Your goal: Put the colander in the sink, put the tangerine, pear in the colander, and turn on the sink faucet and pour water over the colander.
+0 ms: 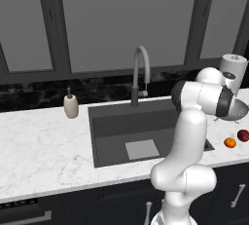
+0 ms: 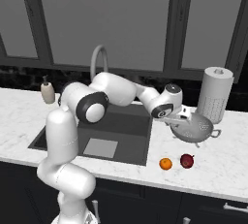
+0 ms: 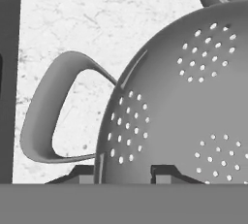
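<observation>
In the left base view the arm bends right over the tabletop (image 1: 44, 146), hiding most of the colander (image 1: 237, 110). In the right base view the tool (image 2: 180, 120) reaches the colander's near rim, right of the sink (image 2: 138, 127). In the hand view the fingertips (image 3: 162, 173) straddle the colander's wall, open around it beside a loop handle (image 3: 51, 111).

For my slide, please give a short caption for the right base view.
Robot claw reaches the colander rim on the counter, beside tangerine and pear.
</observation>
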Motion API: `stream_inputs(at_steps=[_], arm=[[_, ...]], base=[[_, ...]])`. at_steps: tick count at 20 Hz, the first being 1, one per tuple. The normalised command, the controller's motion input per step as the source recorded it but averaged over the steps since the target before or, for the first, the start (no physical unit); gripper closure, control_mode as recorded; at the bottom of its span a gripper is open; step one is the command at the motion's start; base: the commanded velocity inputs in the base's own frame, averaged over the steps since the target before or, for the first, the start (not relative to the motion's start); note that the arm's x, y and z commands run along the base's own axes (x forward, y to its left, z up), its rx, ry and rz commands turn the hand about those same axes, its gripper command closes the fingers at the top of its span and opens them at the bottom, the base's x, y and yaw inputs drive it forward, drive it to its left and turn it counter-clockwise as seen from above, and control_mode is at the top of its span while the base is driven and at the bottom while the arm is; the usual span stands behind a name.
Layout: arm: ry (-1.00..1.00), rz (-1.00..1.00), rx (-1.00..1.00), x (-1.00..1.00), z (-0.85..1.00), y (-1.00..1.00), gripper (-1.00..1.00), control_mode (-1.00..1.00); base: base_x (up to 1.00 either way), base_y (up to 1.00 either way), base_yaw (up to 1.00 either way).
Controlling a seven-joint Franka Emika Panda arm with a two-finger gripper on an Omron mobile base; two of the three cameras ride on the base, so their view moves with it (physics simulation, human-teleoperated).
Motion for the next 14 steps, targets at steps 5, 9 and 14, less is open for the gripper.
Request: stream_inputs(at_steps=[5, 9, 14], arm=[[0.01, 0.0, 0.0, 0.02, 0.19, 0.17, 1.0, -1.0], [-0.01, 0.0, -0.01, 0.0, 0.29, 0.26, 1.0, -1.0], [-0.1, 0.04, -0.08, 0.0, 0.31, 0.29, 1.0, -1.0]], base=[[0.0, 0.0, 0.0], [0.0, 0.0, 0.0], [0.0, 0.0, 0.0]])
